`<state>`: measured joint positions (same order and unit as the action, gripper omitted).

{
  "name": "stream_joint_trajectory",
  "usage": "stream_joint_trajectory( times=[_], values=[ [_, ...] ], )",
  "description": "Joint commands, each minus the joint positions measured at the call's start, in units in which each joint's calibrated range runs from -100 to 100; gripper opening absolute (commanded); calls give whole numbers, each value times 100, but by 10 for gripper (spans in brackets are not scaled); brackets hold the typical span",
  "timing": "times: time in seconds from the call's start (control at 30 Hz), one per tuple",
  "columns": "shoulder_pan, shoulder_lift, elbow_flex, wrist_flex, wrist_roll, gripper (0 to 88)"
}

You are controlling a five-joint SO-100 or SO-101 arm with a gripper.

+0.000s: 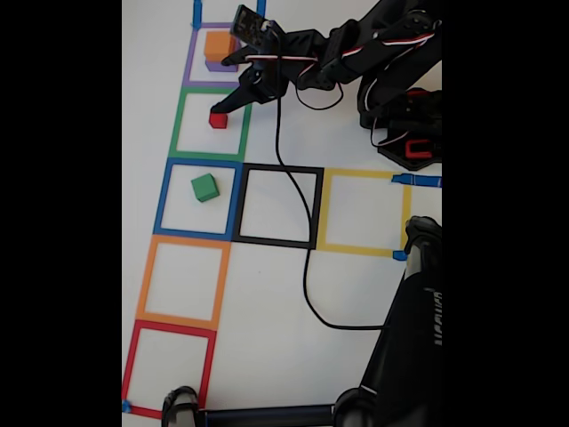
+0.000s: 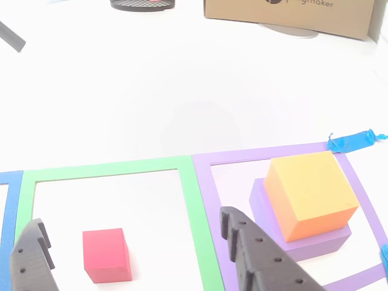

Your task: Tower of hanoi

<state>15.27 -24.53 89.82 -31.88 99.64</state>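
While the arm leans over the mat, this is how things look.

Red cube: The red cube [image 1: 218,119] sits flat inside the green tape square [image 1: 180,116]. In the other view the red cube [image 2: 107,254] is low down, between the two dark fingers.

Claw: The gripper [image 1: 229,84] is spread wide. One finger [image 2: 31,260] is to the left of the red cube and one finger [image 2: 260,260] is to the right, over the purple tape square. Neither finger touches the cube, and the claw holds nothing.

Orange and purple: The orange cube [image 2: 309,194] sits on top of the purple cube [image 2: 315,242], inside the purple tape square [image 2: 203,182].

Green cube: The green cube [image 1: 204,188] sits alone in the blue tape square [image 1: 164,200], well apart from the claw.

How the red cube may feel: It looks hard, smooth and very light. I think it will not squash or break, but it could slip or tip because it is so tiny.

Where to hold it: I would pinch its two flat side walls, near the middle, with the fingers straight on.
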Motion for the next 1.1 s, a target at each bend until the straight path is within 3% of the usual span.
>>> stream_joint_trajectory(
  times=[0.0, 0.57, 1.07],
  values=[
    [-242, 777, -109, -958, 36, 327],
    [-655, 3506, -1236, -2464, 36, 284],
    [-1057, 4217, -973, -3427, 36, 259]
  ],
)
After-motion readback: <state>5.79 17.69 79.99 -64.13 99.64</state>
